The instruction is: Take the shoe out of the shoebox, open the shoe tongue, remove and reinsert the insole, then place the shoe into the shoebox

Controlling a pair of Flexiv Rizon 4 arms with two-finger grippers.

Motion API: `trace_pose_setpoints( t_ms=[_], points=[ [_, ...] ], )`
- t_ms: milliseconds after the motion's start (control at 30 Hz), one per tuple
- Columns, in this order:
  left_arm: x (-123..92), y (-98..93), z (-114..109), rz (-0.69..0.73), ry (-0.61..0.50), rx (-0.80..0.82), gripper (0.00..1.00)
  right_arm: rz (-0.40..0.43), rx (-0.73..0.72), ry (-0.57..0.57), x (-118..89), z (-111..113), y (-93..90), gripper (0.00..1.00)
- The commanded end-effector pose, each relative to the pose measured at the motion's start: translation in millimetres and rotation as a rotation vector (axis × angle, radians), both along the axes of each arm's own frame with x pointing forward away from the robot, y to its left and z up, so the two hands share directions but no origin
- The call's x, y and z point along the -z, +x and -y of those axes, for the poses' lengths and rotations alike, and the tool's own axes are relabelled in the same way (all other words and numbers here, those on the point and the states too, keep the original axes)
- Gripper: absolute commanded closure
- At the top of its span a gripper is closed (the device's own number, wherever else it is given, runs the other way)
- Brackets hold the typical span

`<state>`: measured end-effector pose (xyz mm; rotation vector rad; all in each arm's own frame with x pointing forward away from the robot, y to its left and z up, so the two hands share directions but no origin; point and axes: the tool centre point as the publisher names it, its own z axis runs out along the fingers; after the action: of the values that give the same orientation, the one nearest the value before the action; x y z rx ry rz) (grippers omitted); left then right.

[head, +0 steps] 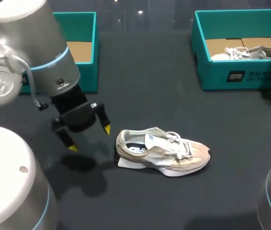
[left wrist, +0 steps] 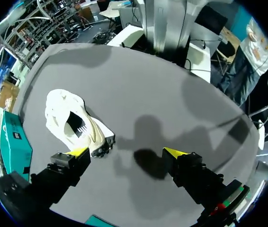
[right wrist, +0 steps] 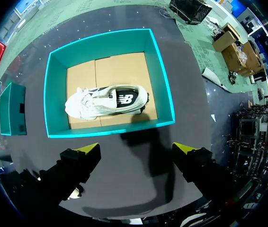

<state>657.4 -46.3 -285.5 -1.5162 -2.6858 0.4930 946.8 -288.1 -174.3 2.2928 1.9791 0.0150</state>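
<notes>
We had the shoe [head: 162,155] upright on the dark table [head: 174,105], outside any box, with laces loose and heel end toward our left tool [head: 90,138]. That tool was released, fingers spread and empty, just beside the shoe's heel, not touching it. Our right tool [right wrist: 138,148] was likewise released and empty, well apart from the shoe, hanging by the teal shoebox [right wrist: 110,128] far off the shoe's toe side. A second shoe [right wrist: 105,101] lay in that box. Another teal box [head: 85,48] stood beyond the shoe's heel side.
</notes>
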Motion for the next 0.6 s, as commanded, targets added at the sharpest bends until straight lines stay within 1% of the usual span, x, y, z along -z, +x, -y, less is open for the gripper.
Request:
trace_pose_setpoints(
  t_ms=[33,100,333,367,400,433,467,600],
  points=[
    [-3,-0.6,-31,-0.019,-0.322,-0.506,0.0,0.001,0.001,-0.001,0,0,-0.4,0.0],
    [-7,1.8,-42,0.173,-0.271,-0.765,0.0,0.001,0.001,-0.001,0,0,-0.4,0.0],
    [-7,1.8,-42,0.173,-0.271,-0.765,0.0,0.001,0.001,-0.001,0,0,-0.4,0.0],
    [-2,2.5,-40,0.162,-0.258,-0.765,0.0,0.001,0.001,-0.001,0,0,-0.4,0.0],
    [2,2.3,-40,0.16,-0.287,-0.805,0.0,0.001,0.001,-0.001,0,0,-0.4,0.0],
    [7,1.8,-40,0.124,-0.291,-0.804,0.0,0.001,0.001,-0.001,0,0,-0.4,0.0],
    [11,0.8,-40,0.101,-0.329,-0.815,0.0,0.001,0.001,-0.001,0,0,-0.4,0.0],
    [27,-1.5,-44,0.021,-0.415,-0.842,0.0,0.001,0.001,-0.001,0,0,-0.4,0.0]
  ],
)
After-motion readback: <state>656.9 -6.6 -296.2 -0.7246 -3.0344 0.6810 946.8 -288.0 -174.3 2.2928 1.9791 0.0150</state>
